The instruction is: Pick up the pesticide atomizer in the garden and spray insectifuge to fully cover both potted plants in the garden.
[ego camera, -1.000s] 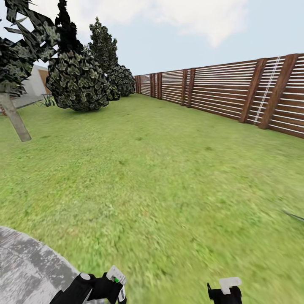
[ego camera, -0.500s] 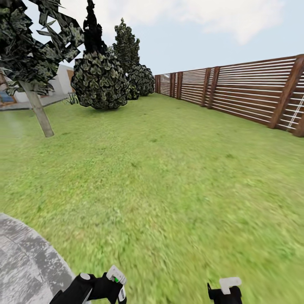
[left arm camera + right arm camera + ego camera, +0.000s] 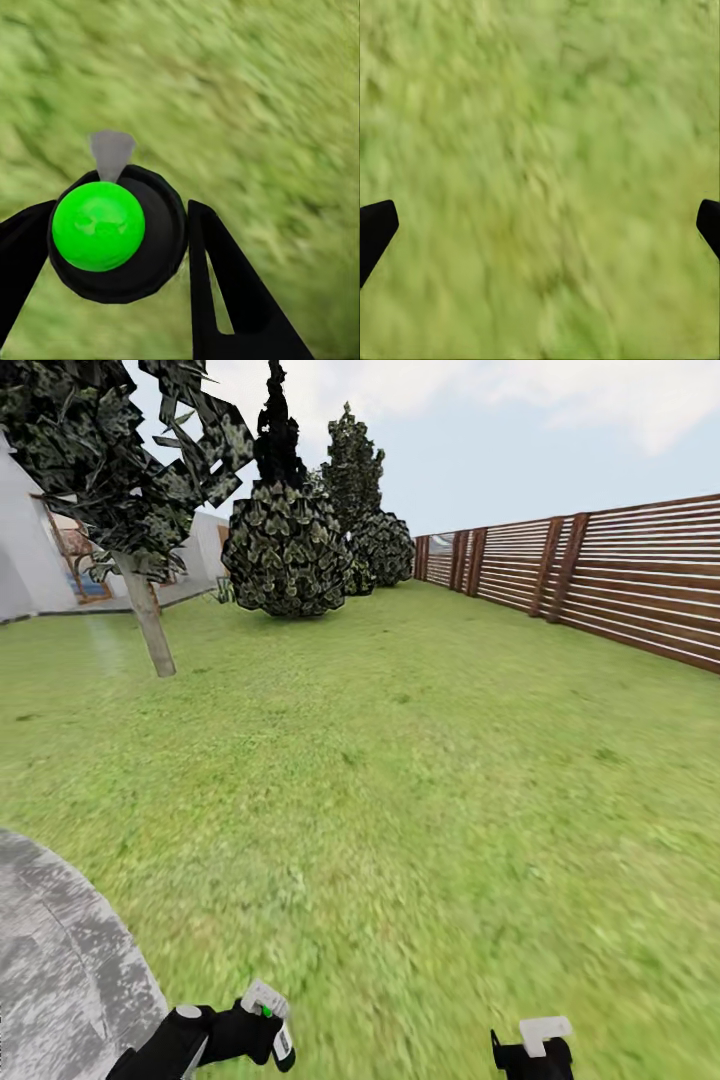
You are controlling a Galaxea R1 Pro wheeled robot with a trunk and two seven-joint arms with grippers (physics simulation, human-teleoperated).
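Atomizer (image 3: 112, 236): clamped between left gripper (image 3: 112, 255) fingers, carried low over lawn (image 3: 420, 760), nozzle forward, likely ready for spraying.
Right gripper (image 3: 540, 225): fingers spread wide, holding nothing.
Potted plants: none in sight; probably in transit, searching.
Fence (image 3: 620, 590): bounding right side.

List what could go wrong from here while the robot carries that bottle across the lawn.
1. The left gripper holds the pesticide atomizer between its fingers; on blurred, passing lawn, a jolt might loosen it.
2. Ahead stand a thin tree trunk, dark bushes and the fence; no speckled rosette is in sight, so the search may drag on.
3. The right gripper hangs open, no backup.
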